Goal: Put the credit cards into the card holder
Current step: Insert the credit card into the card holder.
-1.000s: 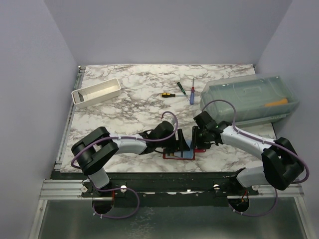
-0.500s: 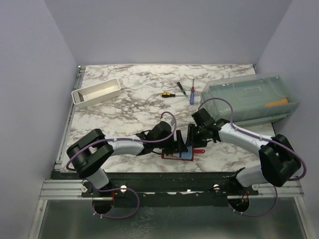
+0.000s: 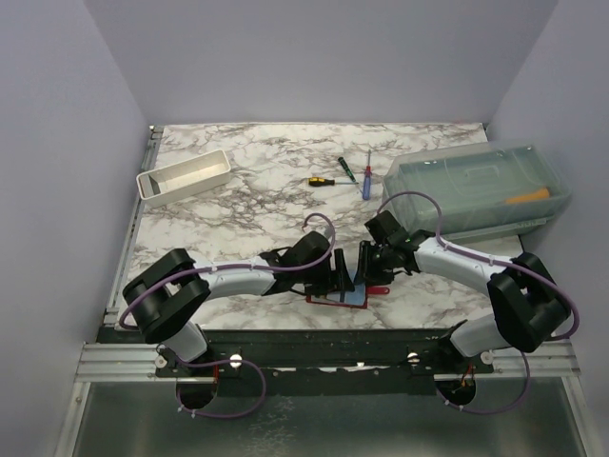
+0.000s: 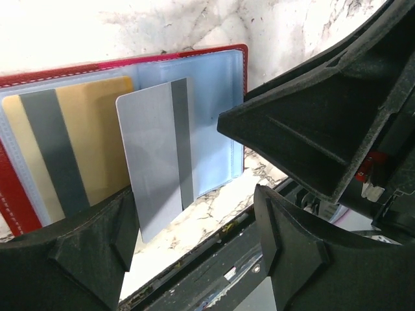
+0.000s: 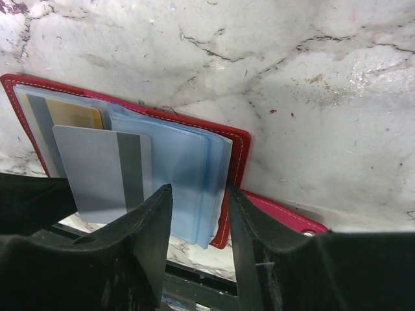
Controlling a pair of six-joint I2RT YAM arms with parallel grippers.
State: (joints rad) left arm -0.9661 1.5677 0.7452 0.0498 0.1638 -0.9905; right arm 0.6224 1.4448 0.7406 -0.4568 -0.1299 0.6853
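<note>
The card holder (image 3: 320,299) is a red wallet lying open at the table's near edge, its clear bluish sleeves (image 5: 188,162) facing up. A tan card (image 4: 84,136) sits in a left sleeve. A grey-blue card (image 4: 152,162) with a dark stripe stands partly in a sleeve, its lower end sticking out past the wallet's near edge. My left gripper (image 4: 194,220) is open and empty, its left finger (image 4: 84,259) beside the card's lower corner. My right gripper (image 5: 199,191) is open by a narrow gap, straddling the sleeves' right edge. It also shows in the left wrist view (image 4: 324,129).
A white tray (image 3: 184,178) stands at the back left. A clear plastic box (image 3: 476,188) stands at the back right. Screwdrivers (image 3: 321,180) (image 3: 366,179) lie at the back middle. The table's dark front rail (image 4: 214,259) runs just below the wallet.
Both grippers have stayed at the wallet. The right gripper has shifted left over the sleeves, and the wallet has slid slightly left.
</note>
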